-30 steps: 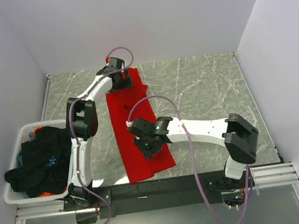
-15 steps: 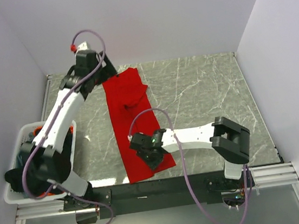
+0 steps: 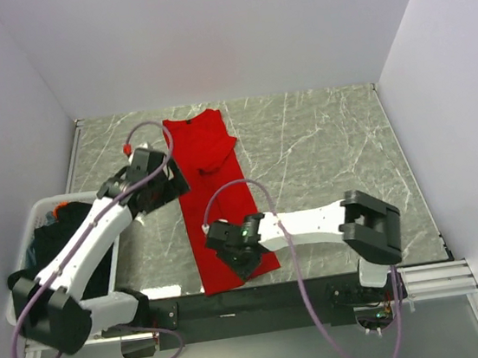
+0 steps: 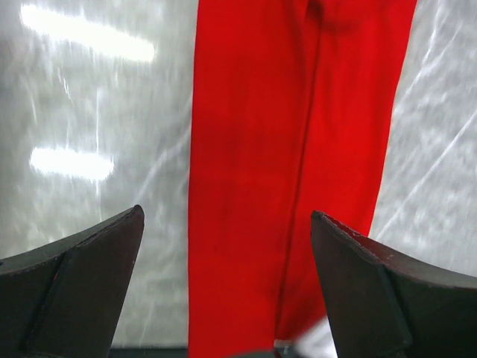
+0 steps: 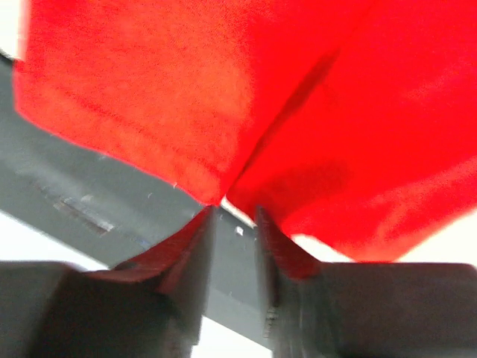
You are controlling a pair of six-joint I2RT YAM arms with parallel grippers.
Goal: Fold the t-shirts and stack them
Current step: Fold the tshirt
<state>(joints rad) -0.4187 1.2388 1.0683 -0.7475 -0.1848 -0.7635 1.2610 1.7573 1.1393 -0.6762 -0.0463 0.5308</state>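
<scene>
The red t-shirt point(image 3: 208, 209) lies as a long narrow strip from the far edge of the table to the near edge, with its far end bunched. My left gripper point(image 3: 172, 178) hovers open and empty over the strip's left edge; the left wrist view shows the red cloth point(image 4: 253, 149) below the gripper point(image 4: 227, 216). My right gripper point(image 3: 241, 253) is at the strip's near end, slightly open with no cloth between its tips point(image 5: 232, 210). Black t-shirts point(image 3: 52, 233) lie heaped in the basket, partly hidden by my left arm.
The white slotted basket point(image 3: 24, 258) stands at the near left beside the left arm's base. The dark rail point(image 3: 322, 287) runs along the table's near edge just beyond the shirt's hem. Grey marble table point(image 3: 331, 150) stretches to the right of the shirt.
My left gripper has risen from the shirt's far end and swung back toward the near left, leaving that end bunched. My right gripper has shifted slightly nearer with the hem.
</scene>
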